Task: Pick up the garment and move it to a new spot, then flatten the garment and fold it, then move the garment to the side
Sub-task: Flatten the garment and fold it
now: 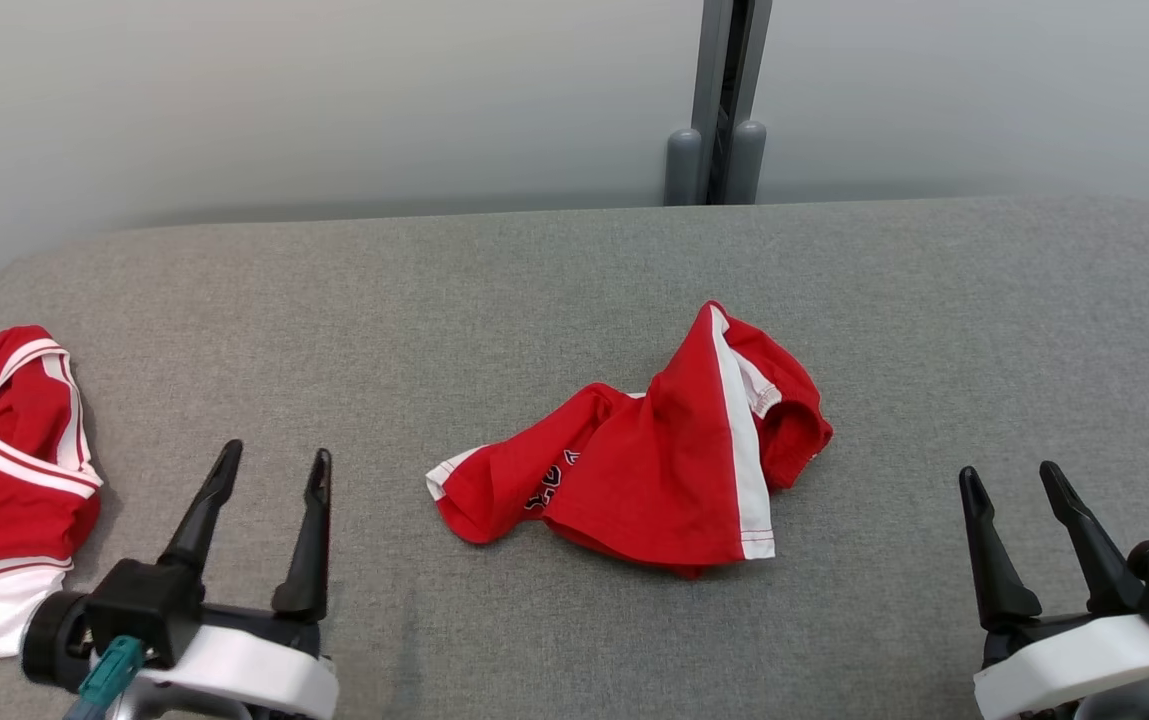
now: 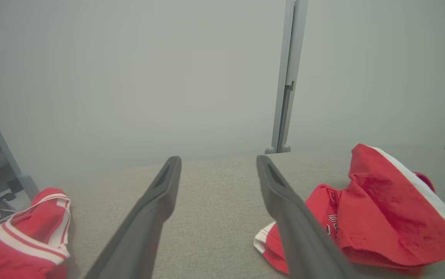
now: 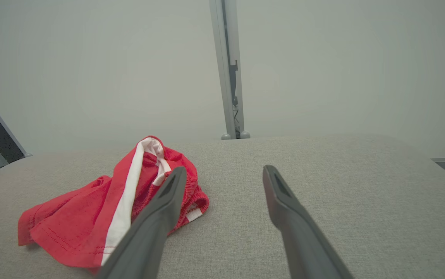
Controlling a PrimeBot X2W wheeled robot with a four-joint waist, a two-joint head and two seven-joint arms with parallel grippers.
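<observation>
Spread and empty, the left hand (image 1: pixel 277 452) and right hand (image 1: pixel 1008 470) flank the crumpled red garment (image 1: pixel 654 460).

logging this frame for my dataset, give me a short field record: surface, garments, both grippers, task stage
surface: grey woven fabric tabletop
target garment: crumpled red jersey garment with white side stripe, lying mid-table, nothing touching it
other garment: red and white striped garment, bunched at the table's left edge
left gripper: jaws open, holding nothing, over bare table between the two garments
right gripper: jaws open, holding nothing, to the right of the target garment
task stage: pick-up not yet begun
</observation>
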